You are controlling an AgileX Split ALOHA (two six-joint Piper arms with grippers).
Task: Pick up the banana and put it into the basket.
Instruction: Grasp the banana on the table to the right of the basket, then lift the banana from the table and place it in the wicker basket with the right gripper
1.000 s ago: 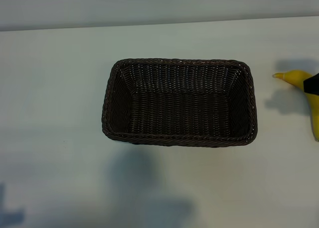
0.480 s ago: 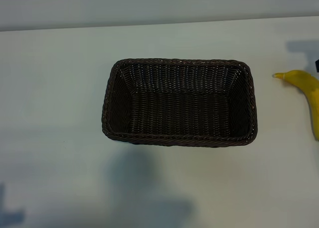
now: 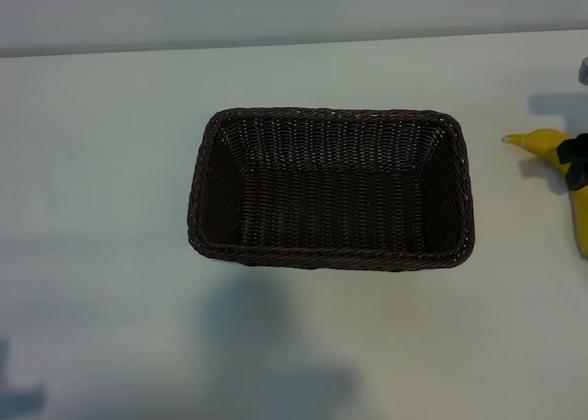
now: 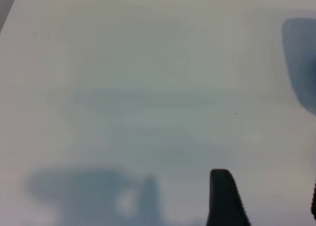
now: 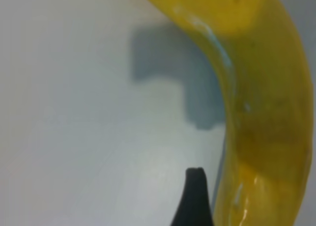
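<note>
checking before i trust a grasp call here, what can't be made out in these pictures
- Banana: the exterior view's right edge cuts off its far end.
- Right gripper: only a dark bit shows at that edge; the right wrist view shows one finger beside the banana, and contact cannot be told.
- Left gripper: absent from the exterior view; its wrist view shows fingertips over bare table.
- Basket: the near wall hides its outer base.

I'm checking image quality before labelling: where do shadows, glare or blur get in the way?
Exterior view: soft grey shadows on the table below the basket; the banana is cut off at the right edge. Right wrist view: banana close and blurred, with glossy highlights. Left wrist view: hazy, only shadowed tabletop.
</note>
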